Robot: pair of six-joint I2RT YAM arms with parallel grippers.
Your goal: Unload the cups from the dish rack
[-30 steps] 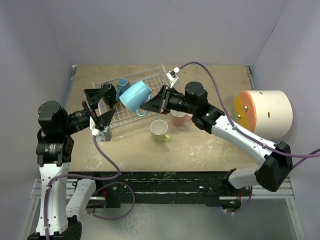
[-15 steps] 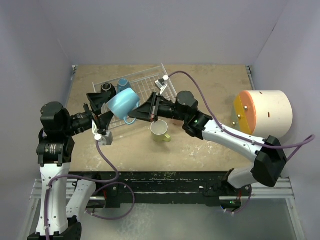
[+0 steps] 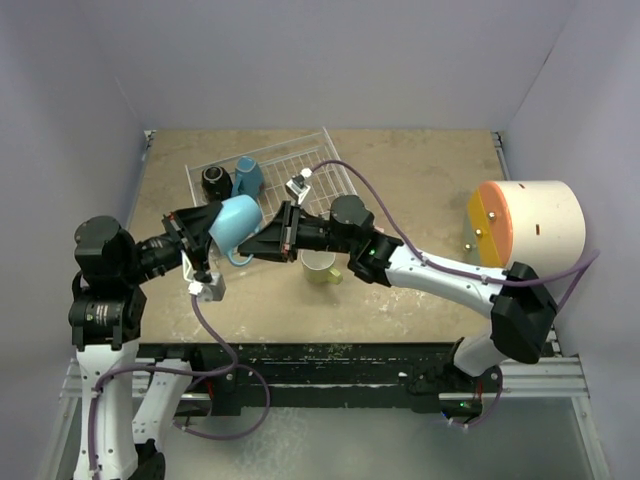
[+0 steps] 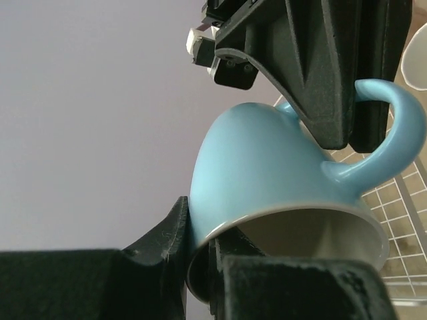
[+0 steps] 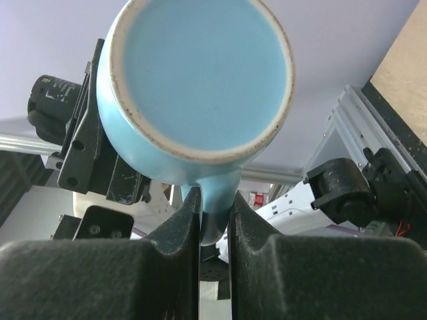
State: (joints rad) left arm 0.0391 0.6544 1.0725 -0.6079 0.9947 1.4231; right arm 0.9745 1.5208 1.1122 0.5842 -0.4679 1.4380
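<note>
Mug: the light blue mug (image 4: pixel 267 167) hangs in the air over the near-left part of the desk (image 3: pixel 420 180). It is tipped on its side and lifted clear of the dish rack (image 3: pixel 290 165).
Look: a glossy sky-blue outside, a pale inside and one looped handle. The base has a bare ring with brownish flecks.
Handling: I judge it stiff, brittle ceramic of modest weight. The glaze looks slick, and a drop onto the desk could chip or break it.
Where to hold: I trust the handle loop or the wall at the rim. The rounded belly offers little to pinch.
Right end effector (image 5: pixel 215 213): clenched on the handle, one finger on each side.
Left end effector (image 4: pixel 200 267): clenched on the mug's wall at the rim, which sits between its fingers. Both arms grip the one mug.
Rack: it sits far left on the desk and holds a black mug (image 3: pixel 216 182) and a second blue mug (image 3: pixel 248 174).
Desk: a yellow-green mug (image 3: pixel 320 262) stands upright just near of the rack.
</note>
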